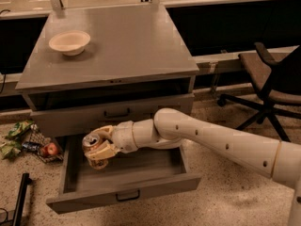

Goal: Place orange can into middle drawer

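Orange can (91,141) clamped in the hand (97,152), hanging over the open middle drawer (141,171), below the bench's (122,46) front-left corner. Danger: dropped from here, it may topple, roll, or clip the drawer's left wall.

Shiny can (91,142) in gripper (98,151) over drawer (141,172)

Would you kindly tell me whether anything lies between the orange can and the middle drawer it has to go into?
Nothing visible does. The gripper holds the orange can over the left part of the open middle drawer, and no object shows on the drawer floor beneath it.
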Available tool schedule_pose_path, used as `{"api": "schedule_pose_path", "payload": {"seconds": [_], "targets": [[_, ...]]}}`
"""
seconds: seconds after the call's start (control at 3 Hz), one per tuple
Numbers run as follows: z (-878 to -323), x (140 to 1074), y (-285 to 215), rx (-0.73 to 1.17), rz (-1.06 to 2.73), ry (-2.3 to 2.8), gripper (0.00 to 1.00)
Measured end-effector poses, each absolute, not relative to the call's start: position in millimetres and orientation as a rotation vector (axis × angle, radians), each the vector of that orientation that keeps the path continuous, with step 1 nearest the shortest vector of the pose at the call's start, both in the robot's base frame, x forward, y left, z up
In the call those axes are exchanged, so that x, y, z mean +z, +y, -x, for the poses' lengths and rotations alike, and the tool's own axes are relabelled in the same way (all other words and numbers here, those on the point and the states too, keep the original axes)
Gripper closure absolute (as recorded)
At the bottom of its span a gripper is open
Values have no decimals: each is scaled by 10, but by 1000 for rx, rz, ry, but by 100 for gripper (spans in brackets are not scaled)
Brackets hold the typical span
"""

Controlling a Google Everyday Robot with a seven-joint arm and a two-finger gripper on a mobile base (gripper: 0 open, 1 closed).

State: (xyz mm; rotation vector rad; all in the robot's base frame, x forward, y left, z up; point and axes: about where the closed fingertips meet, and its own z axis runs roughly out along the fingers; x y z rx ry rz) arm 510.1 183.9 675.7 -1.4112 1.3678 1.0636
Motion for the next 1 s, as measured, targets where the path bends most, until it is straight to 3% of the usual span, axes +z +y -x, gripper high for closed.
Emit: {"api": "schedule_pose_path", "payload": {"seconds": [0.33, 1.0], "targets": [[-5214, 6238, 1803, 949, 1505, 1444, 100], [-5210, 6224, 1809, 951, 1507, 1443, 100]]}}
